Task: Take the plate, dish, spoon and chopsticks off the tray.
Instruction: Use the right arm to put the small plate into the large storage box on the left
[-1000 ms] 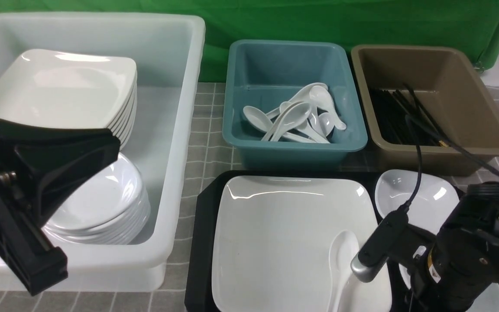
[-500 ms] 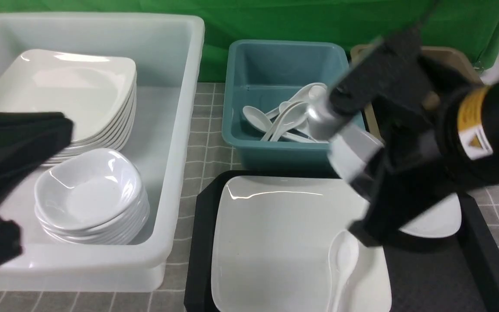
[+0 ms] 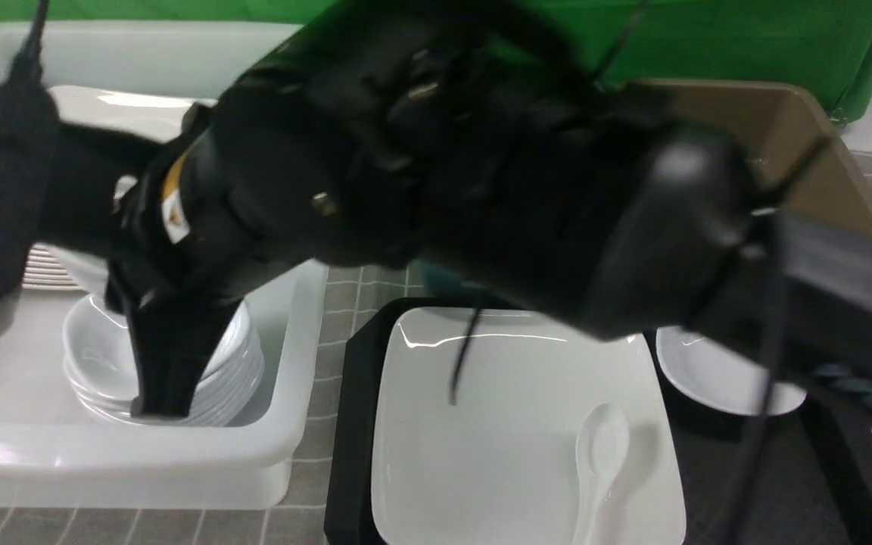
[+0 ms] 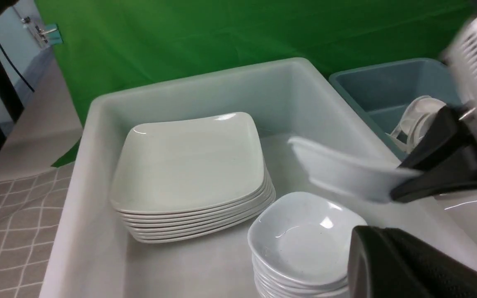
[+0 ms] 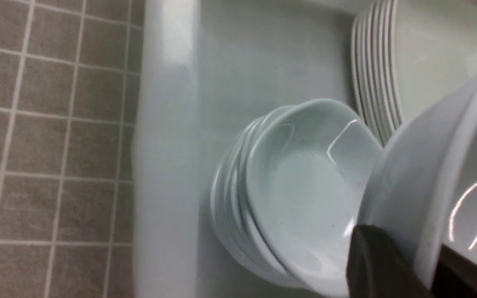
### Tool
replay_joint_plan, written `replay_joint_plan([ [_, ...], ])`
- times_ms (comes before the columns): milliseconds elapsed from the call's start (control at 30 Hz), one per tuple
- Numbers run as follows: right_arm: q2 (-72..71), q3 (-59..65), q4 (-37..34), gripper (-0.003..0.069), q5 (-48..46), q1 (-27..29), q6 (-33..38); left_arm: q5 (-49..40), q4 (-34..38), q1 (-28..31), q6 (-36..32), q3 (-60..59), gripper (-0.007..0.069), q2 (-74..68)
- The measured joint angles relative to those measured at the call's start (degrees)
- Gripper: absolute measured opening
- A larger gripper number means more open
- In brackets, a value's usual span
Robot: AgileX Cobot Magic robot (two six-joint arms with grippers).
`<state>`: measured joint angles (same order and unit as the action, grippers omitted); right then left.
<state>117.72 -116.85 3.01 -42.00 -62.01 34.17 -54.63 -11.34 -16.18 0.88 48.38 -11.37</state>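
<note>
1. My right hand (image 5: 422, 269) is closed on the rim of a dish (image 4: 342, 169), holding it over the white bin (image 3: 141, 454); my left hand (image 4: 387, 248) is closed.
2. The held dish hangs inside the bin's edges, apart from the dish stack (image 4: 304, 240) below. Bare bin floor lies beside that stack and the plate stack (image 4: 189, 165).
3. On the black tray (image 3: 754, 477), bare room lies on the right, in front of the other dish (image 3: 716, 375).
4. The held dish is white and glossy, steeply tilted, with rounded corners.
5. The large white plate (image 3: 481, 424) lies flat on the tray, its raised rim catching light; the white spoon (image 3: 602, 446) rests on it.
</note>
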Motion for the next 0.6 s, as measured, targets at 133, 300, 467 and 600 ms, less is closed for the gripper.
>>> replay_joint_plan([
  [133,6.5,-5.0,-0.1,0.0064,-1.7,0.0,1.1,-1.5,0.5,0.0,0.0,0.0,0.0011,0.1],
  [300,9.8,-5.9,0.0,0.0115,-1.5,0.0,1.2,-1.5,1.8,0.0,-0.9,0.0,0.0011,0.1],
  [467,10.4,-6.2,0.3,0.0370,-1.7,0.0,1.0,-1.5,2.3,0.0,-0.9,0.0,0.0011,0.1],
  [600,9.9,-7.2,2.3,0.0563,-6.9,0.0,-0.8,-0.7,3.5,0.0,-0.9,0.0,0.0011,0.1],
])
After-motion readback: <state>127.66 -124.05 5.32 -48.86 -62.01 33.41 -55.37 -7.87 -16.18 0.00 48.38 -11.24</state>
